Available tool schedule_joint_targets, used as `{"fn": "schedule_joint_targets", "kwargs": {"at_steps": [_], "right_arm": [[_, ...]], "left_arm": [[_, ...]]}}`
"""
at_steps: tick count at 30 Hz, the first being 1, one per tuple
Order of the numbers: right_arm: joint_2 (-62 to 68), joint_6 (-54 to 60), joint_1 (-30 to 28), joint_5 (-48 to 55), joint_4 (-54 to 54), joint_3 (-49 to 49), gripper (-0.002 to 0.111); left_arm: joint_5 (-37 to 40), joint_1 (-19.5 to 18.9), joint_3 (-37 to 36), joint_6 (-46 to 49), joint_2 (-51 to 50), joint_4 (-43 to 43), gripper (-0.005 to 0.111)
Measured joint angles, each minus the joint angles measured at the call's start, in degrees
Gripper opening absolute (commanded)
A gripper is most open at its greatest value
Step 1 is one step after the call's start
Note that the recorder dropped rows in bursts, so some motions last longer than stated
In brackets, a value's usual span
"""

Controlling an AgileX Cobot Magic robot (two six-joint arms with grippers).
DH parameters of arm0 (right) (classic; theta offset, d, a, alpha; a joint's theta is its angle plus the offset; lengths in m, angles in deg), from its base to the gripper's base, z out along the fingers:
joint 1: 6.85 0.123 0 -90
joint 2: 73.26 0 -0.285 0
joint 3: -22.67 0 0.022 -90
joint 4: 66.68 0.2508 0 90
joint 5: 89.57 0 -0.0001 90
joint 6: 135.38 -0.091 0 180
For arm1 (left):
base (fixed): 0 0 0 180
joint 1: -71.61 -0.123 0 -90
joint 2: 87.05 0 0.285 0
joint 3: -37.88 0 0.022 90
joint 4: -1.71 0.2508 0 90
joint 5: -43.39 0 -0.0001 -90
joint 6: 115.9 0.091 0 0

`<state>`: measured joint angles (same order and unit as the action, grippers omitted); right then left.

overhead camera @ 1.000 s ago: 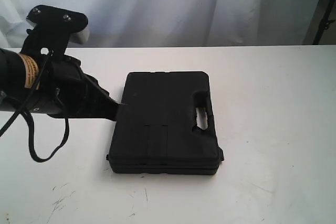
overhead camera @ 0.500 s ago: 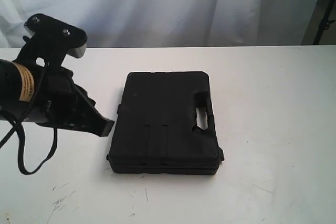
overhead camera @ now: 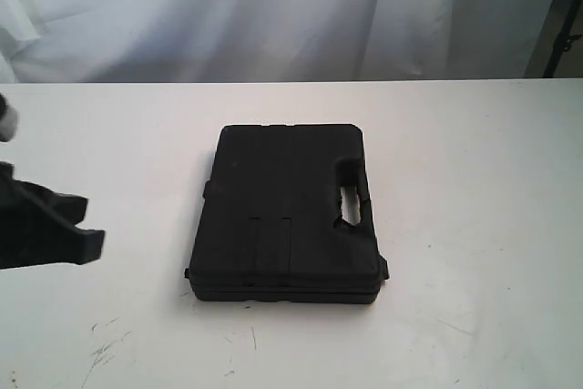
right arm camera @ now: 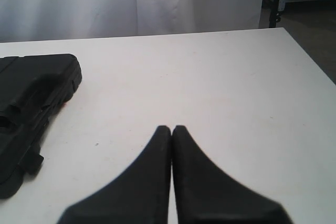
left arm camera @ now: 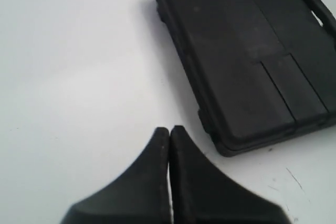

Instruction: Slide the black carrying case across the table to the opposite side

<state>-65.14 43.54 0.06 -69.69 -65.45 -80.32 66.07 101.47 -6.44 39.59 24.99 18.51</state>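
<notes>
The black carrying case point(overhead camera: 287, 214) lies flat in the middle of the white table point(overhead camera: 474, 189), its handle cut-out toward the right side. It also shows in the left wrist view as the case point(left arm camera: 252, 56) and at the edge of the right wrist view as the case point(right arm camera: 31, 103). My left gripper point(overhead camera: 86, 234) hangs at the far left of the exterior view, well apart from the case, shut and holding nothing; its tips meet in the wrist view, left gripper point(left arm camera: 170, 129). My right gripper point(right arm camera: 171, 128) is shut above bare table, out of the exterior view.
White curtain point(overhead camera: 273, 6) hangs behind the table. Dark scuff marks point(overhead camera: 105, 343) streak the table's near left part. Beyond the table's far right corner stands a dark frame point(right arm camera: 275, 3).
My left arm has pulled back leftward and away from the case's left edge, now mostly out of the exterior view. The case has stayed where it was.
</notes>
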Motion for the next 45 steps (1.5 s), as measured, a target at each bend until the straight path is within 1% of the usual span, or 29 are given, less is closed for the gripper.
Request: {"fn": "schedule_joint_targets", "kwargs": {"at_steps": [3, 10, 15, 17, 20, 26, 32, 37, 40, 45], "right_arm": [[0.00, 0.00, 0.00, 0.00, 0.00, 0.00, 0.000], [0.00, 0.00, 0.00, 0.00, 0.00, 0.00, 0.000], [0.00, 0.00, 0.00, 0.00, 0.00, 0.00, 0.000], [0.00, 0.00, 0.00, 0.00, 0.00, 0.00, 0.000], [0.00, 0.00, 0.00, 0.00, 0.00, 0.00, 0.000], [0.00, 0.00, 0.00, 0.00, 0.00, 0.00, 0.000], [0.00, 0.00, 0.00, 0.00, 0.00, 0.00, 0.000], [0.00, 0.00, 0.00, 0.00, 0.00, 0.00, 0.000], [0.00, 0.00, 0.00, 0.00, 0.00, 0.00, 0.000], [0.00, 0.00, 0.00, 0.00, 0.00, 0.00, 0.000]], "left_arm": [[-3.92, -6.20, -5.05, -0.11, 6.45, -1.77, 0.000], [-5.23, -18.21, -13.82, -0.22, 22.90, -3.61, 0.000], [-5.23, -25.50, -17.89, -0.22, 33.24, -3.61, 0.000], [-5.23, -27.81, -19.17, -0.22, 36.45, -3.61, 0.000], [-5.23, -28.99, -20.74, -0.22, 40.40, -3.76, 0.000], [-5.36, -29.14, -22.57, -0.22, 45.61, -3.87, 0.000], [-5.82, -29.14, -22.69, -0.22, 46.56, -4.52, 0.000], [-5.00, -29.14, -22.69, -0.05, 48.40, -7.57, 0.000], [-3.84, -29.14, -23.33, 4.05, 51.26, -10.99, 0.000], [-1.57, -29.14, -25.09, 16.90, 55.33, -18.67, 0.000]]}}
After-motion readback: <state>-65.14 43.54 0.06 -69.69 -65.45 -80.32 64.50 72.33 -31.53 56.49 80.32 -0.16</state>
